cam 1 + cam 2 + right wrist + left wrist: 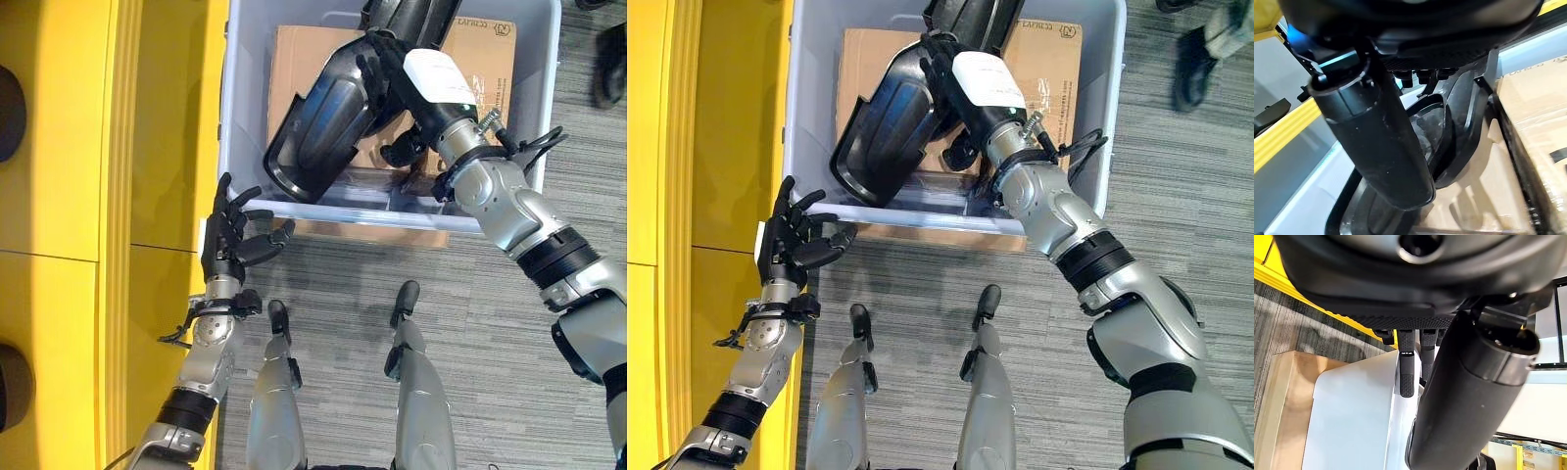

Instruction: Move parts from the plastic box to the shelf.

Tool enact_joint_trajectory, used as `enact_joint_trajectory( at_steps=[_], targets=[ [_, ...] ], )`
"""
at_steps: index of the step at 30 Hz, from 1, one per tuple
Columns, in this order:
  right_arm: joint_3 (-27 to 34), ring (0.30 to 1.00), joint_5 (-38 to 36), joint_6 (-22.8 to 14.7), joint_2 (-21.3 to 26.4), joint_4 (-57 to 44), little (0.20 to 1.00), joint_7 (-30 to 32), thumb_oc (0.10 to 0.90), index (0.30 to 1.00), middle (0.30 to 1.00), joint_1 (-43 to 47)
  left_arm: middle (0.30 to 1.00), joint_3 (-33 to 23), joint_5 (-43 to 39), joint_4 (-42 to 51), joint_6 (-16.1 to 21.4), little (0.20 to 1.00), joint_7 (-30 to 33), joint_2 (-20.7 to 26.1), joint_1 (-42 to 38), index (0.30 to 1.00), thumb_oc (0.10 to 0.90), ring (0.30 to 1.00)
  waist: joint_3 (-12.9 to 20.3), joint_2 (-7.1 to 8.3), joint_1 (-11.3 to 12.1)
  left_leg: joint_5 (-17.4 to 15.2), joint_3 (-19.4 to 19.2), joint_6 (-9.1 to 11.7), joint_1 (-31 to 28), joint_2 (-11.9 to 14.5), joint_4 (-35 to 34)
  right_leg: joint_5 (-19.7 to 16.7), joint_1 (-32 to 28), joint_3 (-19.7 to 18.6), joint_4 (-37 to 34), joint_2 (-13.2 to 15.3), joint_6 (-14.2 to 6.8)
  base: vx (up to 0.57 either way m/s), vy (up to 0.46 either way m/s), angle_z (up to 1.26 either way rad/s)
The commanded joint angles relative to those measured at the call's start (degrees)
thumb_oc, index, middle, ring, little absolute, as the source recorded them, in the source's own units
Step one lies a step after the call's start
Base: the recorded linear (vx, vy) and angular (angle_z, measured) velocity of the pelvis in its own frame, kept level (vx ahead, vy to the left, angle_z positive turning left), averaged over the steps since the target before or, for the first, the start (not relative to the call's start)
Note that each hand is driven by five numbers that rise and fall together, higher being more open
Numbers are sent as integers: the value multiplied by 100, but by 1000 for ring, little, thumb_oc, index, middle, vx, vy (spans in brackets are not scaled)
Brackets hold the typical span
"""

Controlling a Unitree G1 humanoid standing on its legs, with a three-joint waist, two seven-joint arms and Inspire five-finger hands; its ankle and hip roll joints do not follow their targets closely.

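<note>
Box of pale plastic sits on a cardboard box, beside the yellow shelf on the left. The right robot hand is open over a big black part, tilted over cardboard inside the box. The left robot hand is wide open at the box's near left corner.

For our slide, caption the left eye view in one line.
Right hand open over a black part in the plastic box; left hand open.
</note>
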State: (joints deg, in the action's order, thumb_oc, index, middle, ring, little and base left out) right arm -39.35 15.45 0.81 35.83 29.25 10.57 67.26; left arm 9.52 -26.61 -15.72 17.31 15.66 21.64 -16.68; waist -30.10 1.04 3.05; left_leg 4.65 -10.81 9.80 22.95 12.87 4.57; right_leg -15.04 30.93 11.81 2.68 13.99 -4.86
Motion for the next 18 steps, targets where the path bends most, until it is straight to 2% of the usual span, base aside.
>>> enact_joint_trajectory(
  at_steps=[1,8,18],
  targets=[
    [468,1000,-110,-230,36,-689,1000,414,900,1000,1000,609,1000,224,1,166,-151,1000,166,154,304,1000,900,1000,30,14,-26,328,-239,-60,6,142,-95,887,-168,-463,1216,480,-603,0,0,0],
    [426,1000,-122,-165,-44,-482,1000,414,900,1000,1000,688,1000,241,34,129,-176,1000,150,215,309,1000,900,1000,30,8,33,366,-182,-54,90,139,-124,894,-158,-419,1189,470,-594,4,1,7],
    [459,1000,-532,-163,-680,-413,1000,495,900,1000,1000,672,1000,368,58,57,-216,1000,274,183,188,1000,900,1000,30,59,80,327,-138,-64,185,131,-90,948,-112,-346,1253,475,-585,2,2,1]
  ],
)
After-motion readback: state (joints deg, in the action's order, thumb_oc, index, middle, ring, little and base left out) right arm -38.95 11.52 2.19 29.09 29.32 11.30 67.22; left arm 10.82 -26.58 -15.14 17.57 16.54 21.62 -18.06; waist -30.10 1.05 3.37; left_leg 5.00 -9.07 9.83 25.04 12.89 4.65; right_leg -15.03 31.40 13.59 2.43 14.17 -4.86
